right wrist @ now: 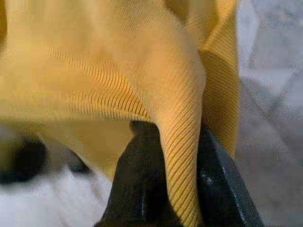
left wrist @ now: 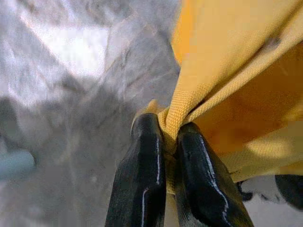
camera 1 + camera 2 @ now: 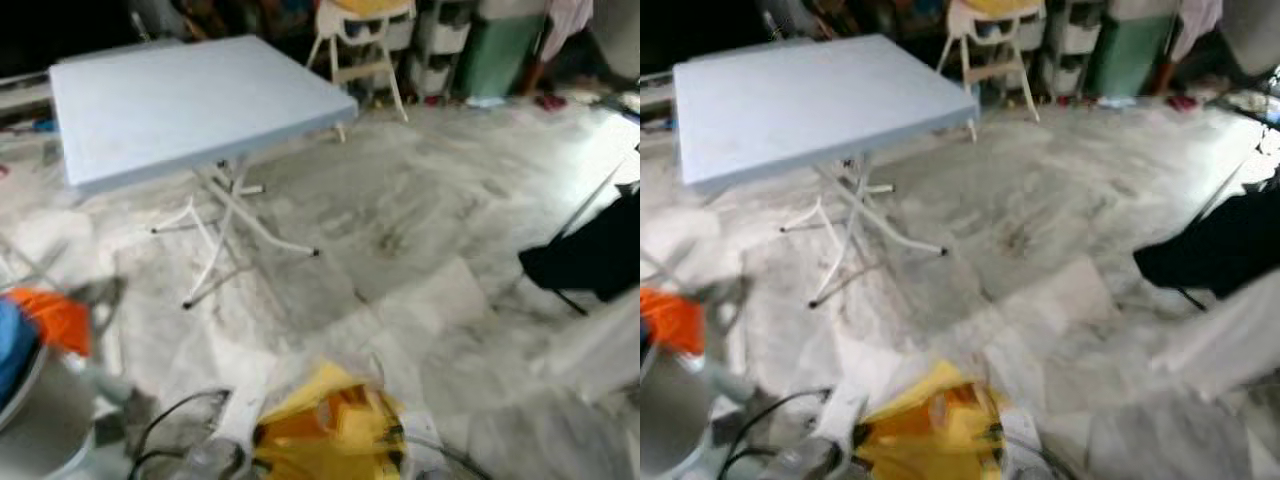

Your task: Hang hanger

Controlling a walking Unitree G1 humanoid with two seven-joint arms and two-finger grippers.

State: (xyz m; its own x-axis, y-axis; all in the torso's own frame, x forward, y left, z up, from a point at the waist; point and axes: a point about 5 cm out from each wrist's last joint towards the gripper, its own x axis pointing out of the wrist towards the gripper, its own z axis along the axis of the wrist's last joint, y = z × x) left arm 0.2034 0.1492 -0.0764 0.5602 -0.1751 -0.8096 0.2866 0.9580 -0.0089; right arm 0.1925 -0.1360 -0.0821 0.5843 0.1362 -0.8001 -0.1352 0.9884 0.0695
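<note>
1. Pinching a fold of yellow cloth (image 2: 227, 94), the left gripper (image 2: 169, 137) jaws are clenching.
2. Gripping the cloth too, the right gripper (image 1: 175, 142) jaws are clamping a fold.
3. Held up, the cloth is hanging away from the table (image 3: 190, 100), over the floor (image 3: 420, 220).

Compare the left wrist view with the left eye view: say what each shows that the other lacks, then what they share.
Left wrist view alone: a close look at the left gripper, its two black fingers shut on a fold of the yellow garment.

Left eye view alone: the blue folding table, a white chair, dark cloth at the right, an orange item.

Both: the left gripper, the yellow garment and the grey marble floor.
</note>
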